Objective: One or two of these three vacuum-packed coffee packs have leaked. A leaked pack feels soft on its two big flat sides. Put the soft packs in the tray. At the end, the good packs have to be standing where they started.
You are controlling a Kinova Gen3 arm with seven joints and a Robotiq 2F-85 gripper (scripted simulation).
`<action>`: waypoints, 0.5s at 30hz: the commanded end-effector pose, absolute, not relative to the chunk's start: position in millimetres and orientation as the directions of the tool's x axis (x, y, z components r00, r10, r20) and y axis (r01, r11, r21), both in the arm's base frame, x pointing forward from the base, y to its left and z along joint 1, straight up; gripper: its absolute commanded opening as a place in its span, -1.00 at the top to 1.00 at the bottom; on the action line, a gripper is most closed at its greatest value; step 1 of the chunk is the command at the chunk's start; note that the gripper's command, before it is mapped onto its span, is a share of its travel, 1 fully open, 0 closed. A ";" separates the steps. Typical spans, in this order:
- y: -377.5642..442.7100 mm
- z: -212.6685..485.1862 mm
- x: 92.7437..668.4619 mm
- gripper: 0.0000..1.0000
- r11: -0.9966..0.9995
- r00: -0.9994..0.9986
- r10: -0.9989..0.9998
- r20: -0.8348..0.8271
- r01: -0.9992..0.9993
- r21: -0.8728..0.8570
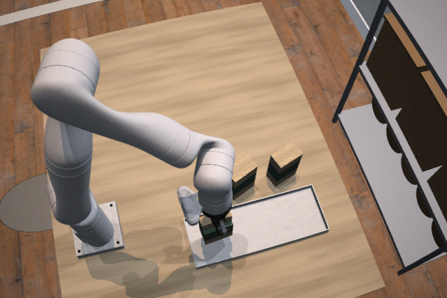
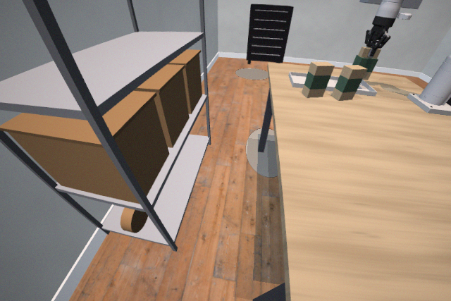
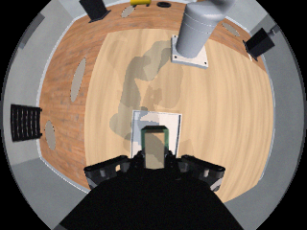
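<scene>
From the top, the gripper (image 1: 221, 229) grasped a pack (image 1: 213, 234) over the tray's (image 1: 317, 211) left end; two packs (image 1: 244, 173) (image 1: 285, 161) stood beside the tray. The exterior view showed the held pack (image 2: 365, 61) upright. In the wrist view it (image 3: 153, 148) hung above the tray (image 3: 137, 117).

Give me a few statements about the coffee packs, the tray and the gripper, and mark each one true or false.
1. The gripper is shut on a pack. True.
2. The held pack is over the tray. True.
3. Three packs stand on the table outside the tray. False: only two do, the middle pack and the far pack.
4. The two free packs lie flat. False: both stand upright.
5. The held pack is at the tray end nearest the arm's base. True.
</scene>
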State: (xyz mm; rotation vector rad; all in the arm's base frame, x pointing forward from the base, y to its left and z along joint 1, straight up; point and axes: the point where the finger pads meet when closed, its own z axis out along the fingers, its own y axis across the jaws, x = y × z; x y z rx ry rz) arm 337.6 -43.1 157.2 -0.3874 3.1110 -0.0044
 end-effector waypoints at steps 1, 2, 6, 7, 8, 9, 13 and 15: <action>-43.1 157.4 338.0 0.53 0.969 -0.969 -0.245 -0.008 -0.245 -0.004; -43.1 157.1 338.0 0.53 0.969 -0.969 -0.245 -0.008 -0.245 -0.004; -43.1 154.1 338.0 0.53 0.969 -0.969 -0.245 -0.008 -0.245 -0.004; -43.1 154.1 338.0 0.53 0.969 -0.969 -0.245 -0.008 -0.245 -0.004; -43.1 154.1 338.0 0.53 0.969 -0.969 -0.245 -0.008 -0.245 -0.004; -43.2 152.9 338.0 0.53 0.969 -0.969 -0.245 -0.008 -0.245 -0.004; -43.2 146.0 338.1 0.53 0.969 -0.969 -0.245 -0.008 -0.245 -0.004; -43.2 141.6 338.1 0.53 0.969 -0.969 -0.245 -0.008 -0.245 -0.004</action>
